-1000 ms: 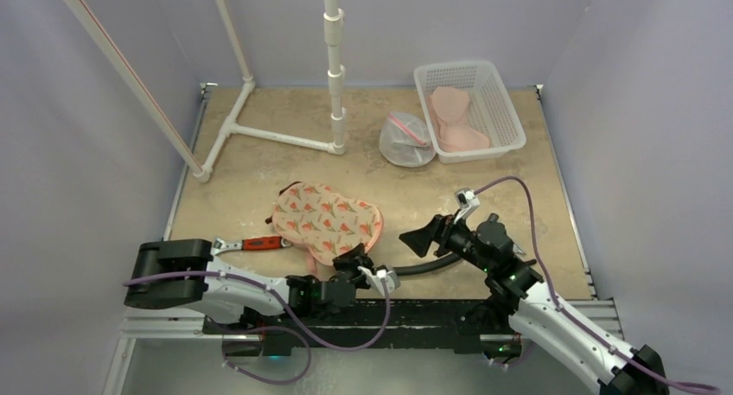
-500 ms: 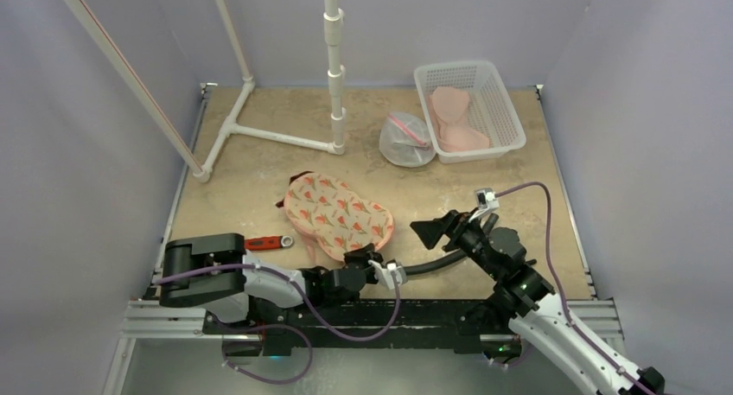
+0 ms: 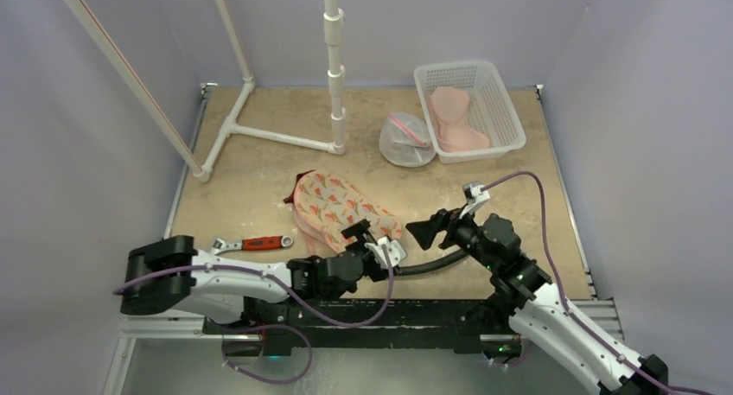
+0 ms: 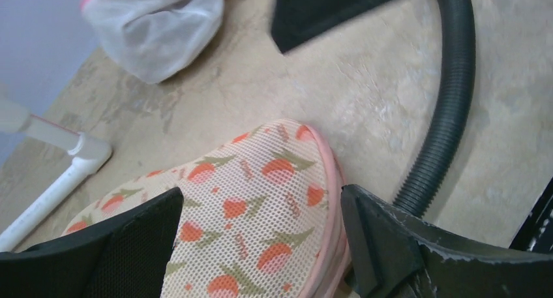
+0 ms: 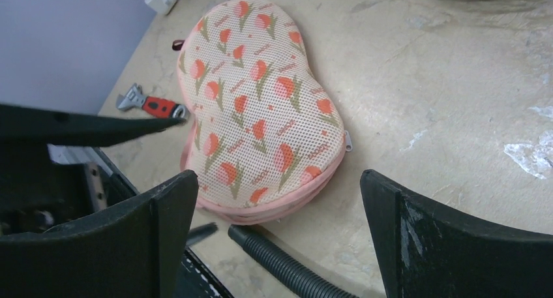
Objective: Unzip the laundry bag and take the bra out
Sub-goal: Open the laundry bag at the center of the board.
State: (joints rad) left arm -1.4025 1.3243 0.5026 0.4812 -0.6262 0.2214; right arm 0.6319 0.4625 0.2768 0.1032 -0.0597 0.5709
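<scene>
The laundry bag (image 3: 341,207) is a flat mesh pouch with orange tulips and a pink rim, lying zipped on the table near the front. Its small zipper pull (image 5: 348,141) shows at the right edge. The bra is hidden. My left gripper (image 3: 372,241) hovers over the bag's near corner, open, with the bag (image 4: 248,180) below and between its fingers and the right finger close to the pink rim. My right gripper (image 3: 425,232) sits just right of the bag, open and empty, facing the bag (image 5: 261,102).
A black ribbed hose (image 3: 432,264) lies between the grippers at the front. A red-handled wrench (image 3: 255,243) lies left of the bag. A white mesh bag (image 3: 404,140) and a white basket (image 3: 510,118) holding pink cloth sit at the back right. A PVC pipe frame (image 3: 333,66) stands behind.
The left gripper, shut on the bag's near edge before, dragged it to the right and has now opened. The right gripper shifted slightly and stays open.
</scene>
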